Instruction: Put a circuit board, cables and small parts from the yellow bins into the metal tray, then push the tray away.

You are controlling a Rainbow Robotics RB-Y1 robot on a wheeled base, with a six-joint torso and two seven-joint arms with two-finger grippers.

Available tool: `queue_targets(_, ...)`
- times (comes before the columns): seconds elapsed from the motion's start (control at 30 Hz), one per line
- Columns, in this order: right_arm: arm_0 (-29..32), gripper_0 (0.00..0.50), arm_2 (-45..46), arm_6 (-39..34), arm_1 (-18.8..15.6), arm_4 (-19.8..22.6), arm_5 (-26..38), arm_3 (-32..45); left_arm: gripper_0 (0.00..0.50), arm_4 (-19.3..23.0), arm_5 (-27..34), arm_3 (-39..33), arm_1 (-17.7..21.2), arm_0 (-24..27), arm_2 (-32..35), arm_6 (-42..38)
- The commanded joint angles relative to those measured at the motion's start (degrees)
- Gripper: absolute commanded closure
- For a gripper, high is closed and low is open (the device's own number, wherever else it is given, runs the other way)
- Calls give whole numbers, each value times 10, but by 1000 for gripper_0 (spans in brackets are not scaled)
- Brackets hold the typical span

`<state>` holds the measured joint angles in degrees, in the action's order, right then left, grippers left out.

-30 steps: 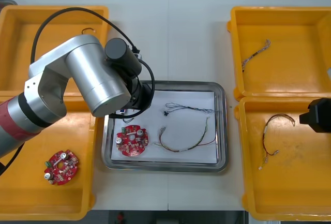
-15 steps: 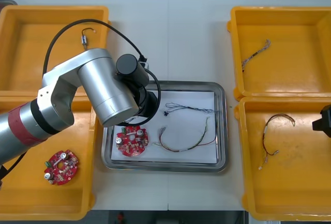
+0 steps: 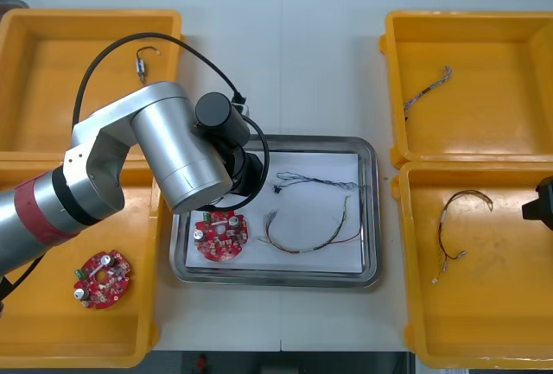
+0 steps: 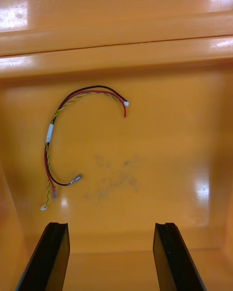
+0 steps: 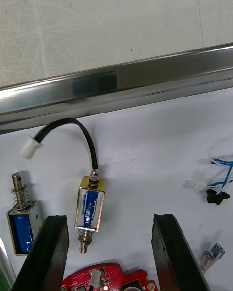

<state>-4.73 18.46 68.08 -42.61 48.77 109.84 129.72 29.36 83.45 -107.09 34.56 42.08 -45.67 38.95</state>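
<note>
No text, number, brand or sign could be read anywhere. The white sleeve on the red and yellow cable bore no legible print. Any marking on the round red circuit board in the metal tray was too small to make out.

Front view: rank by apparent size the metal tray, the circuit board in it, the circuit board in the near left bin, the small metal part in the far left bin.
1. metal tray
2. Tied, looking alike: tray circuit board; second circuit board in near left bin
3. small metal part, far left bin
</note>
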Motion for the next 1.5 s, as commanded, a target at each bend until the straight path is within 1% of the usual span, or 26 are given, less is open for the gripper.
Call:
queue_targets(0.03, -20, 0, -5, -2, -22, 17, 2, 2, 0, -5, 11, -15, -12, 23, 18, -30)
queue_targets(0.17, -50, 0, -35, -1, -22, 21, 2, 1, 0, 9, 49, -37, -10, 23, 59, -24)
queue_targets(0.3, -84, 0, -65, 1, -24, 28, 2, 1, 0, 35, 95, -65, -3, 23, 113, -17)
queue_targets(0.37, -103, 0, -87, 2, -23, 28, 2, 2, 0, 54, 120, -79, 5, 23, 142, -12)
queue_targets(0.5, -143, 0, -129, 4, -27, 31, 2, 2, 0, 98, 174, -102, 29, 23, 203, 24)
queue_targets(0.67, -193, 0, -194, 2, -32, 35, 2, 1, 0, 174, 258, -125, 68, 17, 299, 84)
queue_targets(0.77, -222, 0, -230, 3, -31, 39, 2, 2, 0, 211, 266, -130, 89, 6, 357, 124)
queue_targets(0.8, -227, 0, -236, 5, -31, 40, 2, 2, 0, 216, 266, -131, 93, 3, 368, 132)
queue_targets(0.93, -261, 0, -287, 2, -30, 49, 2, 6, 0, 256, 266, -145, 125, -43, 450, 194)
queue_targets(1.07, -285, 0, -324, 5, -25, 70, 2, 6, 0, 265, 266, -159, 151, -93, 497, 234)
queue_targets(1.13, -303, 0, -349, 6, -17, 80, 2, 6, 0, 266, 266, -164, 164, -126, 523, 261)
queue_targets(1.2, -317, 0, -370, 7, -8, 82, 2, 7, 0, 266, 266, -166, 172, -152, 542, 280)
queue_targets(1.33, -361, 0, -426, 14, 22, 71, 2, 7, 0, 272, 266, -171, 183, -211, 589, 316)
queue_targets(1.47, -391, 0, -486, 19, 54, 39, 2, 7, 0, 277, 266, -177, 183, -256, 629, 336)
queue_targets(1.5, -399, 0, -512, 21, 65, 24, -1, 7, 0, 279, 266, -180, 183, -274, 641, 338)
